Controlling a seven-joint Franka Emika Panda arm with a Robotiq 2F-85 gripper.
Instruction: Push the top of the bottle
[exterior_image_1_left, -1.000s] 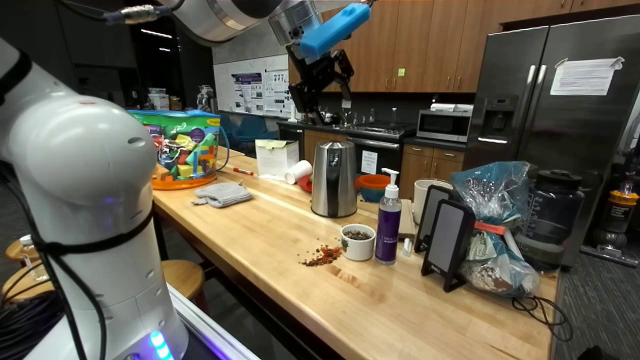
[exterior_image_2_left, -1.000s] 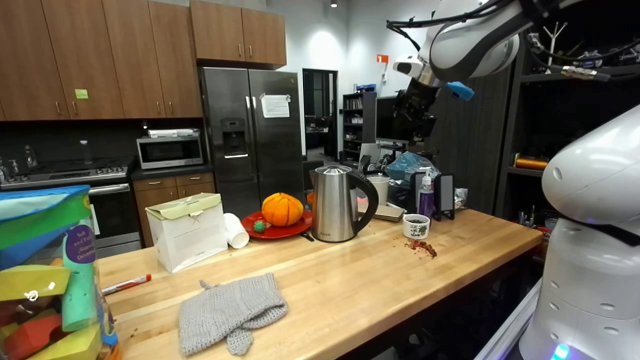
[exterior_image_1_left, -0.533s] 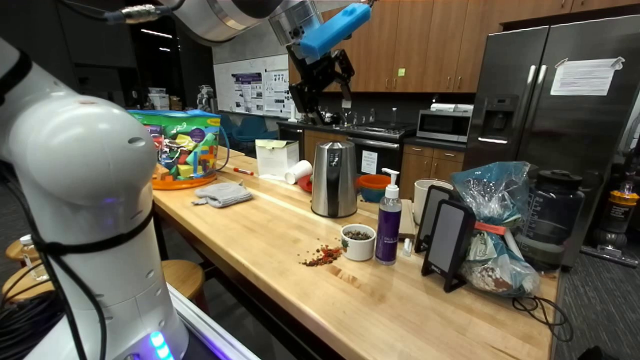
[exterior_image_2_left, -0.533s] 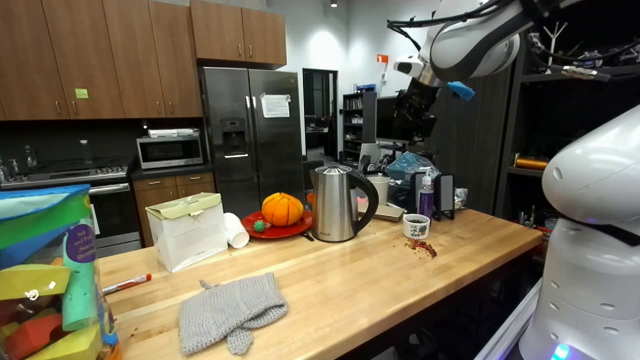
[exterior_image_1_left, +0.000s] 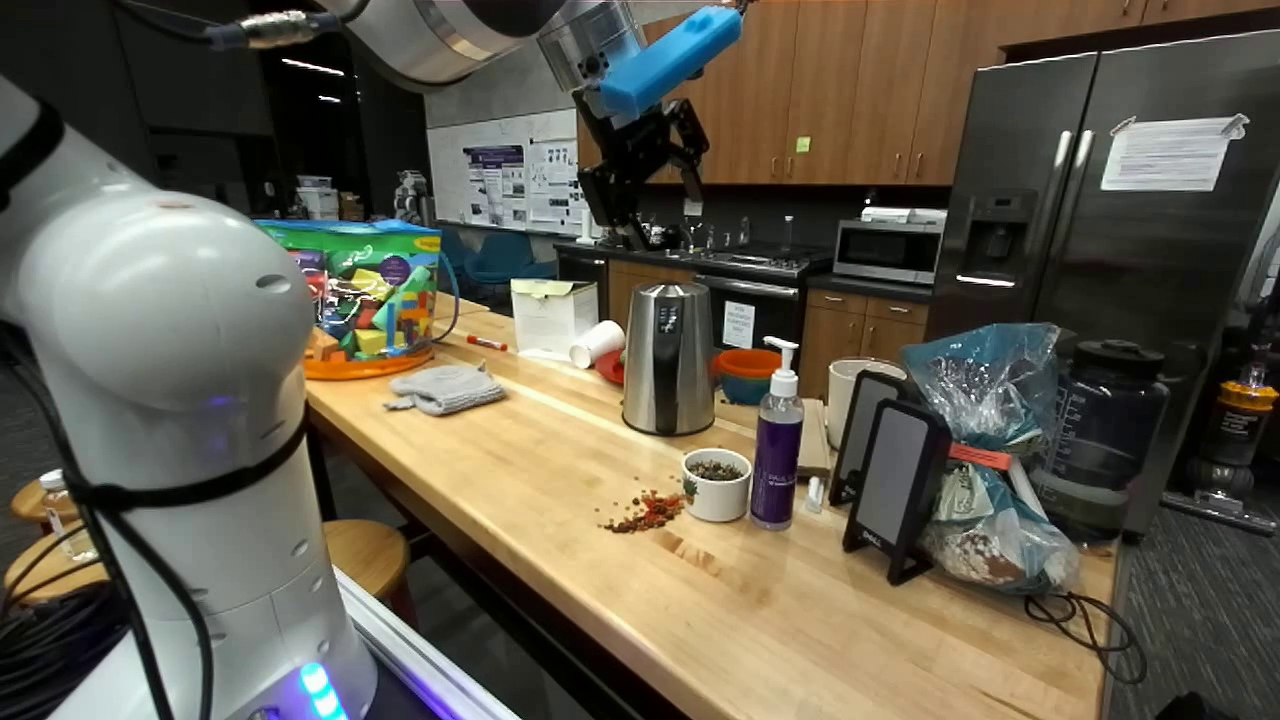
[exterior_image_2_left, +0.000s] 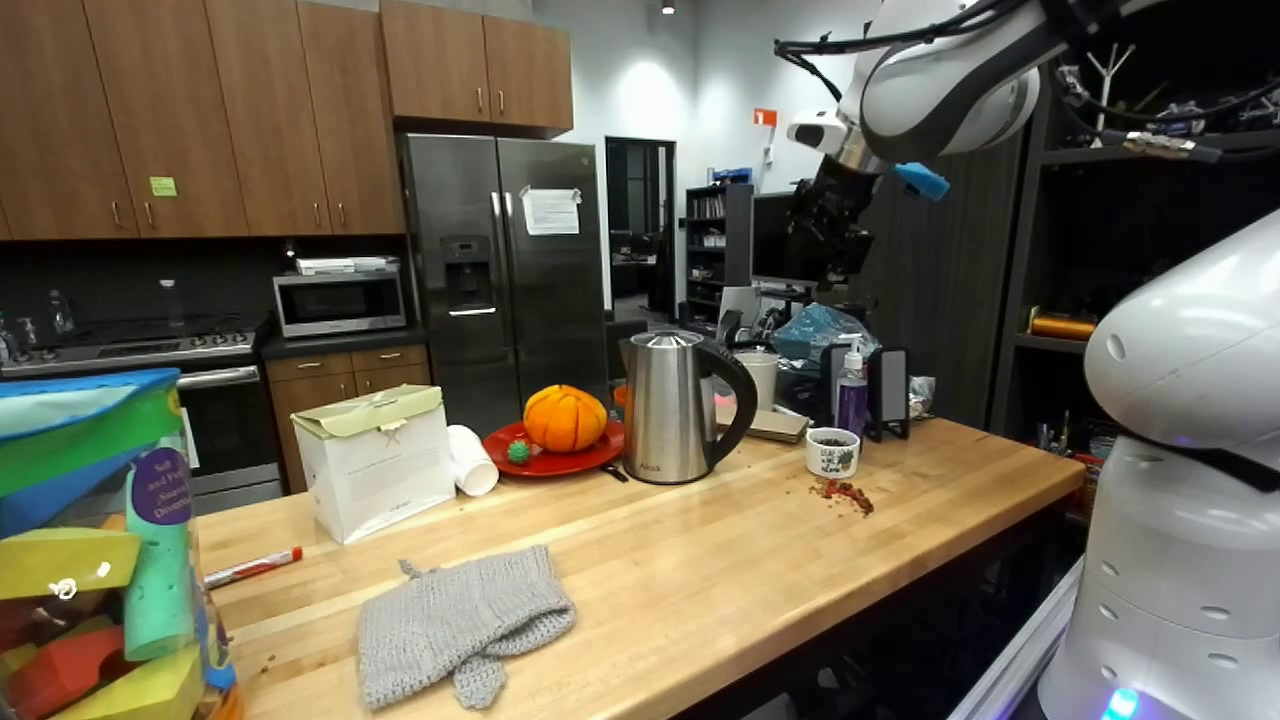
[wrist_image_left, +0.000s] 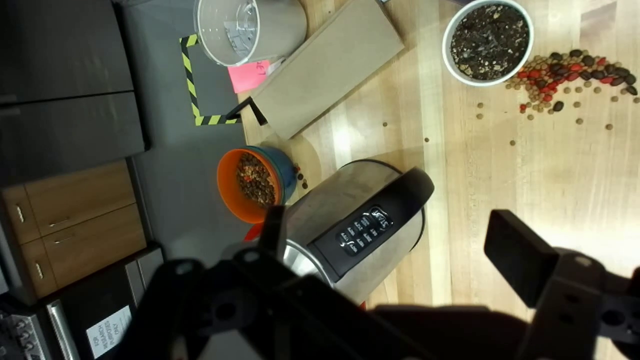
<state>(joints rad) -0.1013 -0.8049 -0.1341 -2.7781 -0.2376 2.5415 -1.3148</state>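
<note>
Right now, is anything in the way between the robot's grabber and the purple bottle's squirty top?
In both exterior views, nothing visible stands between the gripper and the white pump top of the purple bottle. The steel kettle stands lower than the gripper; the white cup is shorter than the bottle.

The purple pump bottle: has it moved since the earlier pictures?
No. In both exterior views the purple pump bottle stands at the same spot on the wooden counter, beside the small white pot, with no visible shift either way.
</note>
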